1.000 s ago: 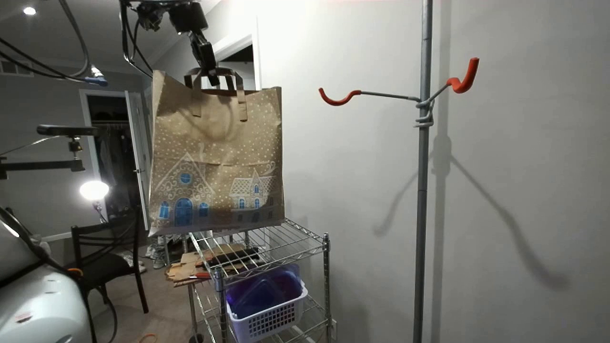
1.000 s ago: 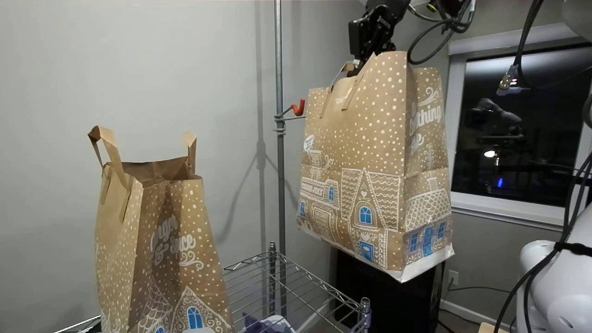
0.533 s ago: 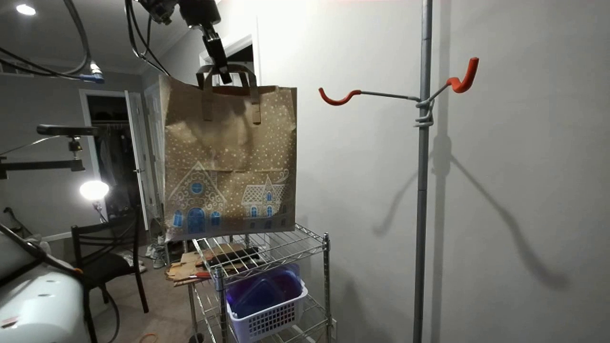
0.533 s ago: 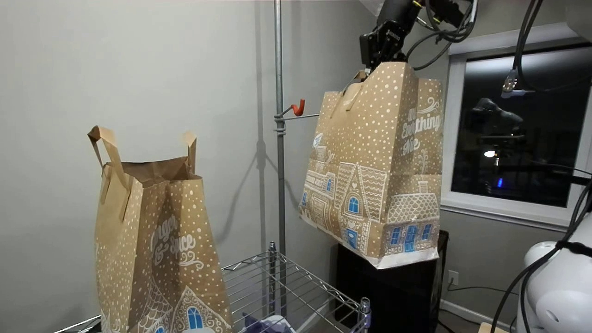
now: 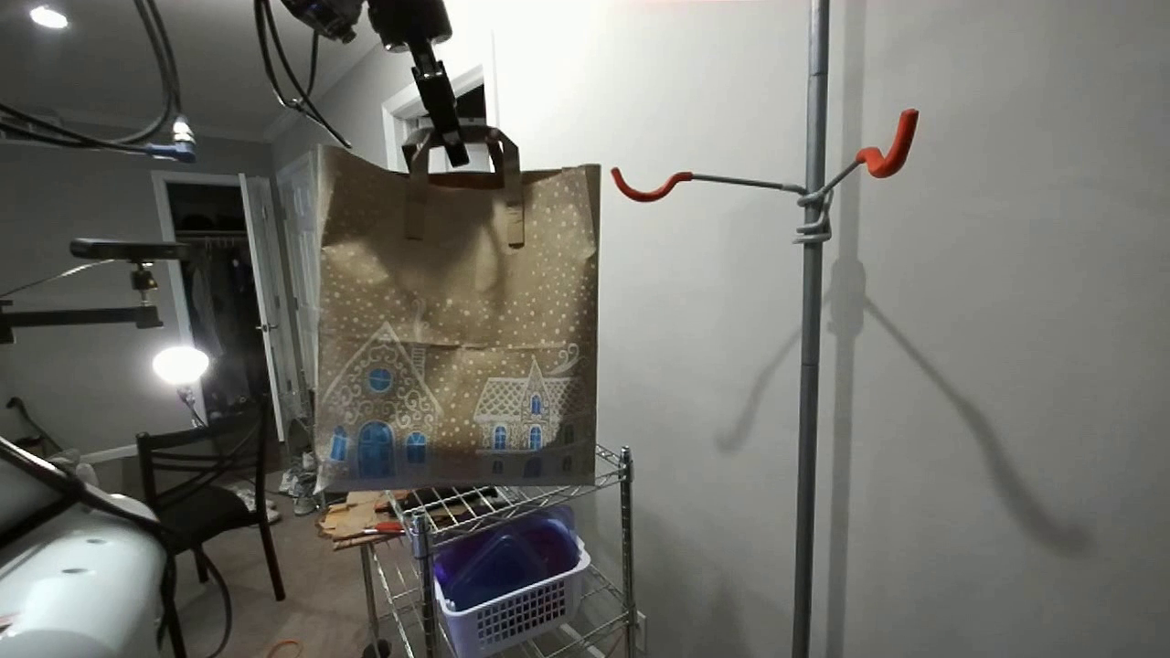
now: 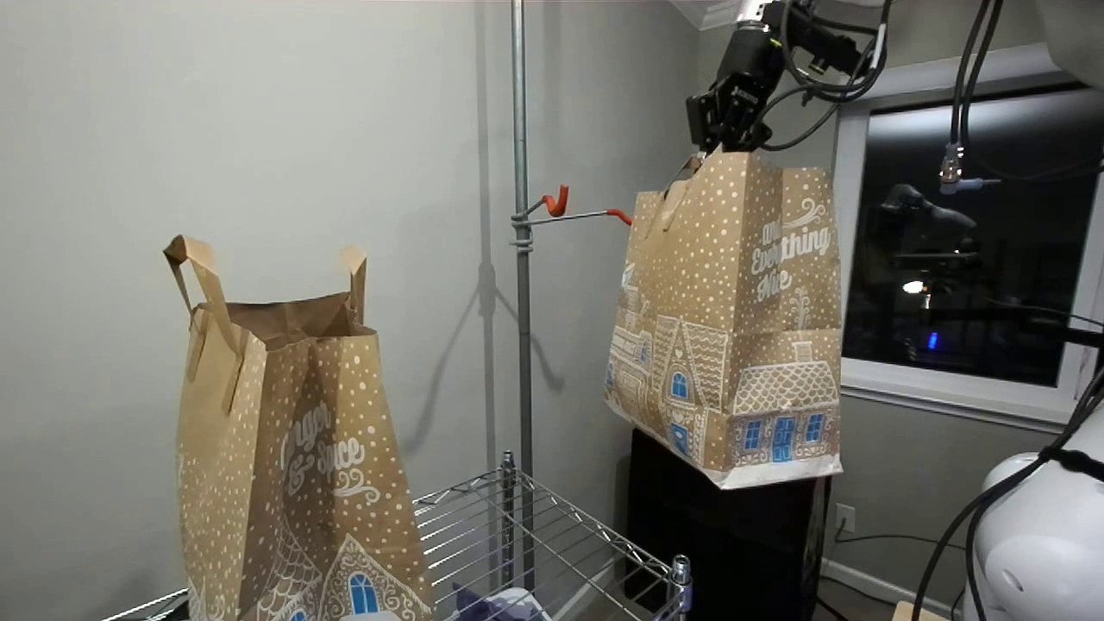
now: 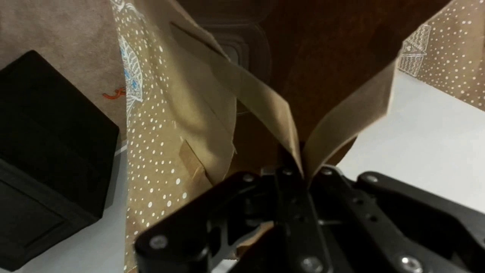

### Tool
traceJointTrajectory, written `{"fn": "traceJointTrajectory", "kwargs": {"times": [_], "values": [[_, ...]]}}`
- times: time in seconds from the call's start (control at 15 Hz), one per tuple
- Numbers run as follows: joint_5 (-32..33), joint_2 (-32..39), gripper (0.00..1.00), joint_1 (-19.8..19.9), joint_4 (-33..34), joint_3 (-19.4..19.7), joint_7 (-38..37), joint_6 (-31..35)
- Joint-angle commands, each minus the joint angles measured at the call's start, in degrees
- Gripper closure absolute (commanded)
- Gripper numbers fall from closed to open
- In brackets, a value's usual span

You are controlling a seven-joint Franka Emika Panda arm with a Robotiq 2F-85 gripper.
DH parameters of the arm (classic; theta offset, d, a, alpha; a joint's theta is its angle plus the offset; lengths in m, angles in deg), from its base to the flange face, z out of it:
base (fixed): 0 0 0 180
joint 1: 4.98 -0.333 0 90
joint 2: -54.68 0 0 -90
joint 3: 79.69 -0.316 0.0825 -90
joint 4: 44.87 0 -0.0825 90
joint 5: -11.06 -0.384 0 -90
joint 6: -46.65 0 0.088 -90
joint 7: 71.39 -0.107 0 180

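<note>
- So, your paper bag (image 6: pixel 733 328) hangs in the air, a little tilted; in an exterior view it looks apart from the wire rack (image 6: pixel 680 582).
- Your gripper (image 7: pixel 306 175) is clenched on the handle straps (image 7: pixel 263 94); one handle or both, you can't tell from here. Inside of the bag too dark to read.
- Progress, as judged: grip made, bag up, nothing seen bearing it from below. Left: you have not yet set it down or let it go.
- Near it, a pole (image 5: pixel 811 411) with two red hooks (image 5: pixel 647 196); in an exterior view one hook runs behind the bag, contact unclear.
- Farther out: a black box (image 6: pixel 724 535) beyond your bag, a basket (image 5: pixel 521 617) low in the rack, a second bag (image 6: pixel 302 466) standing upright.
</note>
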Motion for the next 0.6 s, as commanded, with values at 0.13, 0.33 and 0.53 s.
{"fn": "traceJointTrajectory", "kwargs": {"times": [0.13, 0.33, 0.53], "values": [[-5.22, -3.10, 0.95, 3.82, -5.21, 3.23, 1.38, 3.69], [-5.89, -3.72, 0.96, 5.86, -6.28, 5.52, 1.70, 5.34], [-6.10, -3.67, 0.95, 7.86, -6.94, 8.25, 2.41, 7.45]]}}
